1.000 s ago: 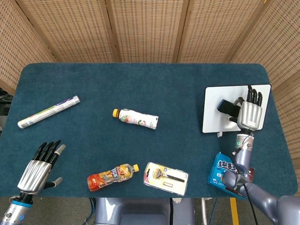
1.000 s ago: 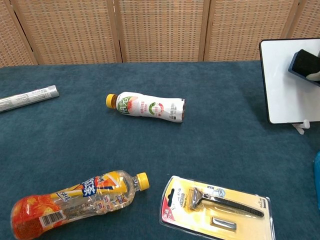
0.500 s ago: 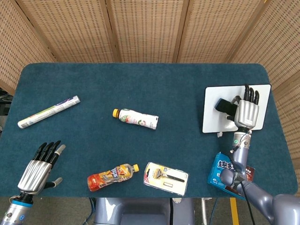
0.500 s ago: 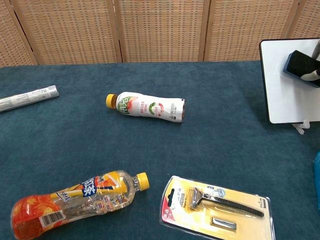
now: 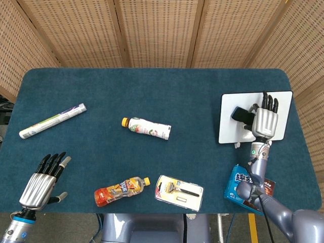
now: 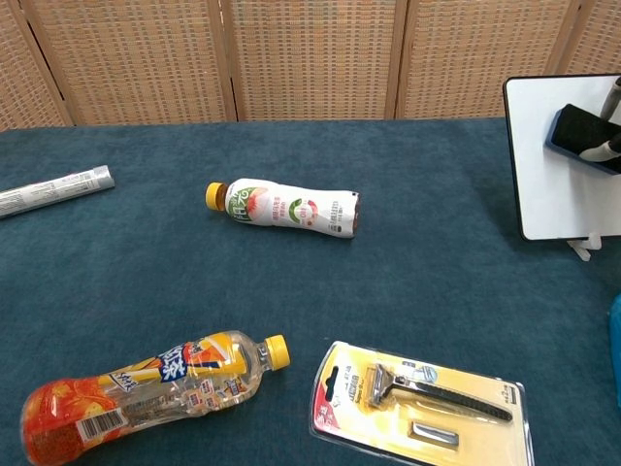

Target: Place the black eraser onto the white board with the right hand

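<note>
Your worktop (image 5: 192, 86) is a dark teal felt-like cloth with rounded corners, and behind it stands a folding screen (image 5: 152, 30) of woven cane panels in wooden frames. Your right hand (image 5: 265, 120) sits over the white board (image 5: 228, 129) near the worktop's right edge, fingers pointing toward the far edge, and it holds the black eraser (image 5: 242, 116) at the hand's left side; the chest view shows a light fingertip (image 6: 605, 149) wrapped on the eraser's lower edge. The eraser is a black block with a bluish base, lying within the board's black-framed outline, toward its upper half; whether it rests on the board surface cannot be told. Just off the board's near edge a small white piece (image 6: 580, 249) lies on the cloth. Near the right front corner, beside your right forearm, lies a blue snack packet (image 5: 242, 186) with large white Chinese characters. Along the front edge you have a carded razor (image 6: 419, 400) in a yellow-backed blister pack and an orange drink bottle (image 6: 146, 390) with a yellow cap, blue Chinese lettering and a barcode. Mid-worktop lies a white drink bottle (image 6: 283, 209) with a yellow cap and fruit pictures. Toward the left edge lies a silvery tube (image 5: 52, 121). Your left hand (image 5: 40, 184) hovers at the left front corner, fingers spread and holding nothing.
</note>
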Action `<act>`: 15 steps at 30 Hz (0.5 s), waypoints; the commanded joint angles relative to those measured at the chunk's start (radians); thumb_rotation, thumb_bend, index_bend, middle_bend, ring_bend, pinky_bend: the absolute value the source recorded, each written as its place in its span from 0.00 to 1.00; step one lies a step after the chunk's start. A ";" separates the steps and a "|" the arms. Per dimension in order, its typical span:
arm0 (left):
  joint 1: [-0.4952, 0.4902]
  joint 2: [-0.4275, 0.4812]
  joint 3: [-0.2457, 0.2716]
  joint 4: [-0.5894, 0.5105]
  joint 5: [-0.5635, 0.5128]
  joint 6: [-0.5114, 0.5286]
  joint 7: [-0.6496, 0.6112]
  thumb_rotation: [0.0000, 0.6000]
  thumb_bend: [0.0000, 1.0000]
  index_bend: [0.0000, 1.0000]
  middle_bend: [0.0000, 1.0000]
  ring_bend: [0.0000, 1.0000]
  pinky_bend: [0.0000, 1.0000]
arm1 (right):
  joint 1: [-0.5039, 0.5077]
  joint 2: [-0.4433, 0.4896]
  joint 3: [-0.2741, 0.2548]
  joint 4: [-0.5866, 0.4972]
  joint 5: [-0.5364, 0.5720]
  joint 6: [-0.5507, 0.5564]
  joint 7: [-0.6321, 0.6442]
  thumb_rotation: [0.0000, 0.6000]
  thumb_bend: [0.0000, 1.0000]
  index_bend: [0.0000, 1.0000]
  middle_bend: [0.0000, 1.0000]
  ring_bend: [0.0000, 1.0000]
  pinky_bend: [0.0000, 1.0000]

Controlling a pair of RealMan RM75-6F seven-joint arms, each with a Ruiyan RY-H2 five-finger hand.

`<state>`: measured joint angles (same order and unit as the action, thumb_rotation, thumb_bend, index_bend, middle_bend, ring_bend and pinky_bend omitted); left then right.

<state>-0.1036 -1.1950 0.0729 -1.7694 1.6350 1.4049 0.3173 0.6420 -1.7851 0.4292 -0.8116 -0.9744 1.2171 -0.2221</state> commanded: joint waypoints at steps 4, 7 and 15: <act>0.000 0.000 0.000 0.001 0.000 0.001 -0.001 1.00 0.13 0.00 0.00 0.00 0.00 | 0.002 -0.004 0.002 0.009 -0.005 -0.003 -0.004 1.00 0.00 0.54 0.05 0.00 0.00; 0.000 0.000 0.000 0.001 0.000 0.001 -0.002 1.00 0.13 0.00 0.00 0.00 0.00 | 0.002 -0.002 0.005 0.009 -0.007 -0.009 -0.003 1.00 0.00 0.54 0.04 0.00 0.00; 0.000 -0.003 0.002 0.002 0.002 0.001 0.003 1.00 0.13 0.00 0.00 0.00 0.00 | -0.001 0.001 0.005 -0.002 -0.013 -0.014 -0.006 1.00 0.00 0.51 0.01 0.00 0.00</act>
<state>-0.1038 -1.1976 0.0749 -1.7680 1.6367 1.4056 0.3200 0.6411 -1.7847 0.4332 -0.8123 -0.9880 1.2037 -0.2280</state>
